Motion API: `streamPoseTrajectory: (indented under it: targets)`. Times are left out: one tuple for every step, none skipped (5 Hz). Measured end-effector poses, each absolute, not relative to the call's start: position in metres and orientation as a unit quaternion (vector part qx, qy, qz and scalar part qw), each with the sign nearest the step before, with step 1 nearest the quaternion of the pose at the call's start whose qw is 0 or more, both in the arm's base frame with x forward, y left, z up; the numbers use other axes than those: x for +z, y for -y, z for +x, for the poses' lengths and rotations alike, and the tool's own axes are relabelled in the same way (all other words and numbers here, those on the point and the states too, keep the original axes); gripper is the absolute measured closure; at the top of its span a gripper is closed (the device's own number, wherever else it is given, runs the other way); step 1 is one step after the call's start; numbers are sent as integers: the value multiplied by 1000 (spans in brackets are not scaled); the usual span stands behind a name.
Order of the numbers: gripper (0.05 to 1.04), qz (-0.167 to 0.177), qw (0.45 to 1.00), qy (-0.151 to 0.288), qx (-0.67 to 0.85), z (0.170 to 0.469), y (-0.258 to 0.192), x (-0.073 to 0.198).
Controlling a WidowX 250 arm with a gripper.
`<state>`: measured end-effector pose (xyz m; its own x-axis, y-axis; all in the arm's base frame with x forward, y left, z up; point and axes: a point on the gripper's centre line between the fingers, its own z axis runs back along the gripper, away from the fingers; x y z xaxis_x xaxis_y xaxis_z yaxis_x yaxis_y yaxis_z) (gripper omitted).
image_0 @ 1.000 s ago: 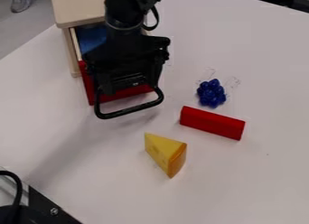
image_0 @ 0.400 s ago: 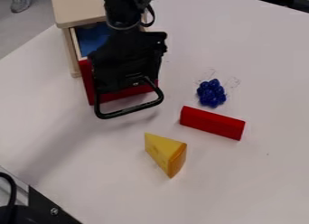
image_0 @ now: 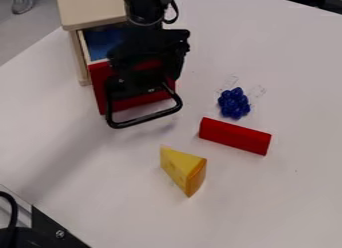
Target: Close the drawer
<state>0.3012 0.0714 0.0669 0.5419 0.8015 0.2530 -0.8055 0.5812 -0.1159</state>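
Apparently over the open, red-fronted drawer (image_0: 140,100), the black gripper (image_0: 137,84), whether open or closed unclear.

White worktop (image_0: 280,207) with a wooden drawer unit (image_0: 83,12) behind the tool (image_0: 141,83); viewed right, a blue cluster (image_0: 234,103) and red block (image_0: 234,136); nearer the viewer, a cheese wedge (image_0: 182,169).

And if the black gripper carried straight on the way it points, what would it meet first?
Probably the black loop handle on the red drawer front: the gripper points down towards it, though depth is unclear.
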Motion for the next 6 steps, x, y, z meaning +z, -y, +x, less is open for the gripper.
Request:
streamPoseTrajectory:
  targets:
    - [84, 8, 875, 140, 464, 312, -78, 66]
    - [85, 13, 867, 143, 478, 327, -93, 70]
    - [85, 16, 857, 161, 490, 336, -107, 82]
    - [85, 21, 850, 158, 501, 345, -120, 83]
    - [85, 35, 848, 158, 505, 349, -129, 82]
    - [85, 49, 853, 147, 498, 349, -133, 71]
